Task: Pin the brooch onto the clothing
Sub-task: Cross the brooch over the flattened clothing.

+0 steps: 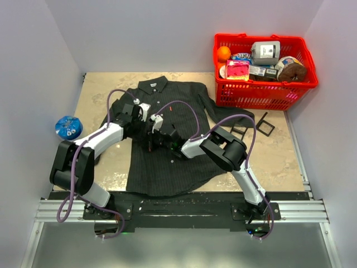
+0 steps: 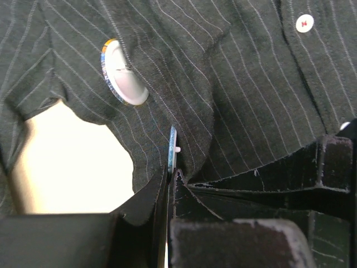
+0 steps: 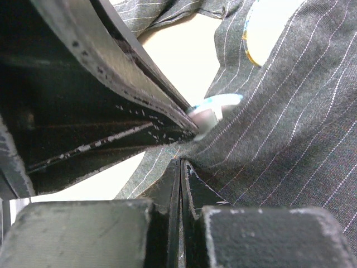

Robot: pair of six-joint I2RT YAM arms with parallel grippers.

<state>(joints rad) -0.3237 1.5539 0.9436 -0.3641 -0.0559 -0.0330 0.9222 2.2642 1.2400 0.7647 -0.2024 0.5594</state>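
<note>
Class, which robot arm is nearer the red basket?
Right. The right arm bends in front of the red basket; the left arm lies on the far side of the shirt, well away from it.

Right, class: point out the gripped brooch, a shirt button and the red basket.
brooch [image 2: 172,146], left wrist view, its thin edge.
shirt button [image 2: 304,23], left wrist view, its centre.
red basket [image 1: 262,95], top external view, front wall.

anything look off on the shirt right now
The shirt is lifted and puckered where the left gripper and right gripper meet, and a round brooch sits partly covered by fabric, pale side showing.
</note>
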